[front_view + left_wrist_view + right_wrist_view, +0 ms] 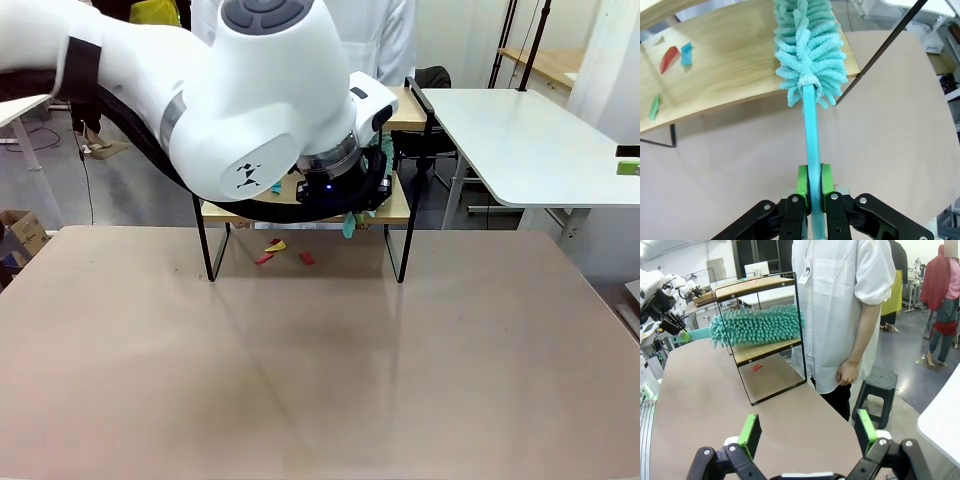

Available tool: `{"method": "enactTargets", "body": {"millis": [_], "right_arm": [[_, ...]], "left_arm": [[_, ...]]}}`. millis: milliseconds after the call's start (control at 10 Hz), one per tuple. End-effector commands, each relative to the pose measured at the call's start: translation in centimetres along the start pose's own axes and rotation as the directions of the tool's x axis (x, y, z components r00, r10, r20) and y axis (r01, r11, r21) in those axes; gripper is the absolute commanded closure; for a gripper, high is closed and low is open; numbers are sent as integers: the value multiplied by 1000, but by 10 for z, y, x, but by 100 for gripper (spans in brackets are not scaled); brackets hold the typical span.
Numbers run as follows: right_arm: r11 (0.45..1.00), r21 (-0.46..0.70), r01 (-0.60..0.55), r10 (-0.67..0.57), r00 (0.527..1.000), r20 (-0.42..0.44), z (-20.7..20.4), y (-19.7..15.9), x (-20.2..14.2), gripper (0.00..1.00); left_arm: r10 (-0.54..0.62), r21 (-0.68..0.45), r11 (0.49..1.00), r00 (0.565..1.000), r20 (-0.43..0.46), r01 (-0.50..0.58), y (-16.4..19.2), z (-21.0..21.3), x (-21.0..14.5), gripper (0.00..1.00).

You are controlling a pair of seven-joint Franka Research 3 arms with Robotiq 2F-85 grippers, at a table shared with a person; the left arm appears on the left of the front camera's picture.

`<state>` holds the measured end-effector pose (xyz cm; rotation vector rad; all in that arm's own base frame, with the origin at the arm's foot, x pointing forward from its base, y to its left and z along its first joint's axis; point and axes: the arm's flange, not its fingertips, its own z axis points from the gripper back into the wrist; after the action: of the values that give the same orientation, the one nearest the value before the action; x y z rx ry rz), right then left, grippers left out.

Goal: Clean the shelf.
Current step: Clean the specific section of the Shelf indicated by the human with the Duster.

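Note:
The shelf [398, 209] stands at the far middle of the table, largely hidden behind my left arm in the front view. My left gripper [814, 179] is shut on the teal handle of a fluffy teal duster [810, 45]. The duster head lies over the right end of the shelf's lower wooden board [730, 65]. Red [668, 58], blue [686, 53] and green [654, 106] scraps lie on that board, left of the head. In the right wrist view the duster [757, 325] sits between the two boards of the shelf [767, 349]. My right gripper [807, 432] is open and holds nothing, well away from the shelf.
Yellow [275, 245] and red [307, 257] scraps lie on the table under the shelf. A person in a white coat [835, 315] stands just behind the shelf, beside a black stool [880, 385]. A white table [530, 140] stands at the far right.

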<state>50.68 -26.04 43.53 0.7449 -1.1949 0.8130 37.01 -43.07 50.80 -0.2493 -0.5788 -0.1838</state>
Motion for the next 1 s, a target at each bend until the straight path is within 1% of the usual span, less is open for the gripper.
{"method": "enactTargets", "body": {"millis": [0,200,300,500,700,900], "right_arm": [[1000,1,-5,5,1000,-1,-1,0,2,0],[1000,1,-5,5,1000,-1,-1,0,2,0],[1000,1,-5,5,1000,-1,-1,0,2,0],[1000,1,-5,5,1000,-1,-1,0,2,0],[1000,1,-5,5,1000,-1,-1,0,2,0],[1000,1,-5,5,1000,-1,-1,0,2,0]], "left_arm": [[29,12,1000,999,15,-29,-20,-14,2,87],[42,20,999,999,-17,-42,-19,-25,-5,87],[68,12,998,997,-25,-68,-18,-26,-6,87],[32,3,999,999,-32,-32,-9,-22,-9,87],[34,0,999,999,-37,-34,-9,-24,-9,87],[30,53,998,997,-68,-26,1,-22,-10,87]]}}
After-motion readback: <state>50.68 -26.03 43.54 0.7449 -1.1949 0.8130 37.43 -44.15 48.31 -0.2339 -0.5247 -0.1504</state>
